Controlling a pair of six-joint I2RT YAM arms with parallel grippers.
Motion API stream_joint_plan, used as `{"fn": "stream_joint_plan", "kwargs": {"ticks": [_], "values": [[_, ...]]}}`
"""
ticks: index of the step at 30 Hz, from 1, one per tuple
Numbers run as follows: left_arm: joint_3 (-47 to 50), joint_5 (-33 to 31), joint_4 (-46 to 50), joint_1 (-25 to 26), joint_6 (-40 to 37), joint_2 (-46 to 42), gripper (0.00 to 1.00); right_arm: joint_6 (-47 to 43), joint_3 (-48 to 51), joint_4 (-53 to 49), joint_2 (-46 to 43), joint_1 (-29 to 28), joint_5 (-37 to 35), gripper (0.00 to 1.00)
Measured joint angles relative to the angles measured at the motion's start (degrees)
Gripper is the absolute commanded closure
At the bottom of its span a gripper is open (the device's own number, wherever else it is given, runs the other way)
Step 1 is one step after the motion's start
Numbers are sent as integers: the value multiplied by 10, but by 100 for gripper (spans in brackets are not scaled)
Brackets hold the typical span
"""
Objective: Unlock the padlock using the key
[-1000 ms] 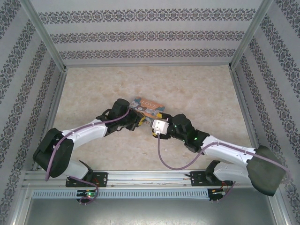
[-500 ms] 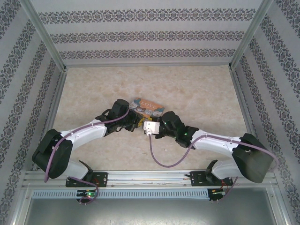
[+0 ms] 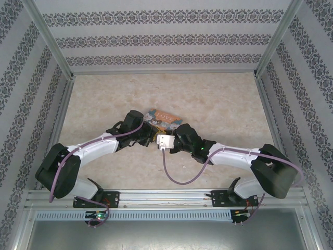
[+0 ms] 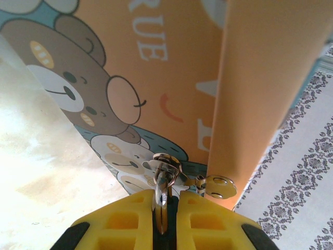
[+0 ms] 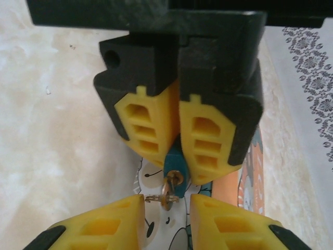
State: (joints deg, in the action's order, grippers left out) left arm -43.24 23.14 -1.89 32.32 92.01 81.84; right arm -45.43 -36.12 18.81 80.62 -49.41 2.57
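The small teal padlock is pinched between the yellow fingers of my left gripper, which is shut on it. In the left wrist view its silver shackle rises between the pads of that gripper and passes through the box's metal hasp. A brass key sticks out of the keyhole with a thin ring across it. My right gripper faces the padlock head-on, its jaws apart on either side of the key. The left pad is at the ring's end; the right pad is clear of it.
The illustrated orange box with cartoon bears lies on the beige table just behind both grippers. Patterned walls and metal posts enclose the table. Both arms meet at the table's middle, and the right arm's purple cable loops toward the near edge.
My right arm has swung left up to the left gripper, and its jaws have narrowed around the key. The left arm and padlock have stayed put.
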Motion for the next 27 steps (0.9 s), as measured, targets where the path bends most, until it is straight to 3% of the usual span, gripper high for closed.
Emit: {"fn": "stream_joint_plan", "kwargs": {"ticks": [11,17,27], "values": [[5,-3,-4,0,7,0,100,0,-9,12,22,-3,-6,87],[8,-11,-11,-1,14,0,100,13,-9,14,27,-7,-17,99],[8,-15,-23,-1,19,1,100,84,0,40,28,-11,-34,100]]}}
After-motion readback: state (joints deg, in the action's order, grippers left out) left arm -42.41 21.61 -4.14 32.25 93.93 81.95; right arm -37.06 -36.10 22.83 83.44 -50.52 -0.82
